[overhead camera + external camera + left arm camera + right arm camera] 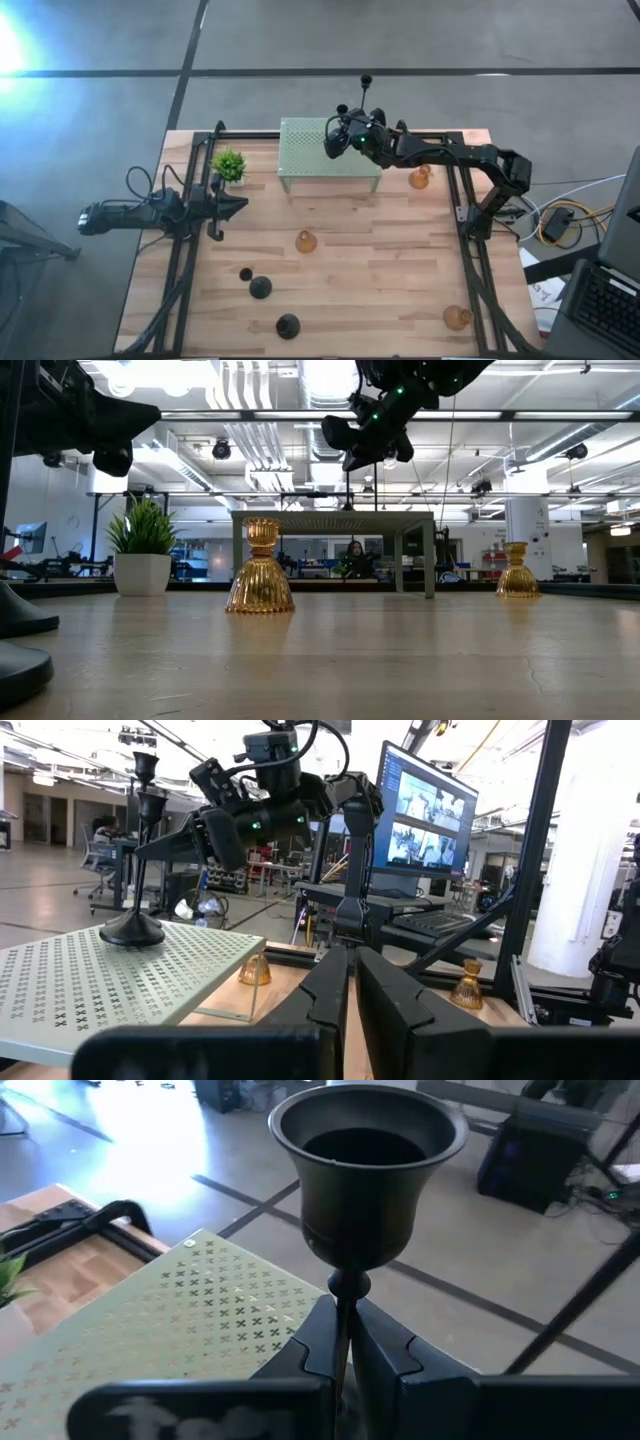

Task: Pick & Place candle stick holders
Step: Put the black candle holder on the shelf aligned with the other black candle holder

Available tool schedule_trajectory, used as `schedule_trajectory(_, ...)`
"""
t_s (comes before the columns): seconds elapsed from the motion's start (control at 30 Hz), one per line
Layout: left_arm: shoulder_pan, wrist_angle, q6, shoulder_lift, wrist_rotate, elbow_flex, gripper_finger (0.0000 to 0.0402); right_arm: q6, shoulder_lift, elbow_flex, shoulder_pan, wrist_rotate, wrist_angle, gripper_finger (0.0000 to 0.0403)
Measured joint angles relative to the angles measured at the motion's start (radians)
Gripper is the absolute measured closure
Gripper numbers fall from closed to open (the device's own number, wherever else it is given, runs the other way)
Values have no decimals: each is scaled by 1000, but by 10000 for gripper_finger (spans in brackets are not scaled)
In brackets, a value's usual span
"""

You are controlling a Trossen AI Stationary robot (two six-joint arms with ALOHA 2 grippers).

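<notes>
Between the right claw's (345,1342) clenched fingers stands a tall black candle stick holder (362,1190), gripped by its stem, base on the pale green perforated stand (320,150) below; left claw (240,203) clenched, empty.

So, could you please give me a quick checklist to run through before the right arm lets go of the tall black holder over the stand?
1. Right gripper shut on the tall black holder stem: ok.
2. Holder upright: ok.
3. Its base resting on the pale green stand: ok in the left wrist view.
4. Base clear of the stand's edge: ok.
5. Left gripper shut, waiting at the table's left side, away from the stand: ok.
6. Potted plant clear of the stand: ok.
</notes>
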State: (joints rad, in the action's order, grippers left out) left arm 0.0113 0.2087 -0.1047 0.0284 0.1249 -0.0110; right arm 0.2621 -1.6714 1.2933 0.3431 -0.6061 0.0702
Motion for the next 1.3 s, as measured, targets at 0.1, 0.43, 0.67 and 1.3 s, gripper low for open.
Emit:
schedule_trajectory(0.1, 0, 0, 0, 0, 0, 0, 374, -1, 0, -4, 8, 11, -1, 392)
schedule_trajectory(0.43, 0, 0, 0, 0, 0, 0, 374, -8, -1, -7, 16, 32, -2, 392)
schedule_trajectory(0.67, 0, 0, 0, 0, 0, 0, 374, -29, -1, -12, 20, 39, -10, 392)
schedule_trajectory(1.3, 0, 0, 0, 0, 0, 0, 374, -36, 0, -54, 37, 83, -81, 392)
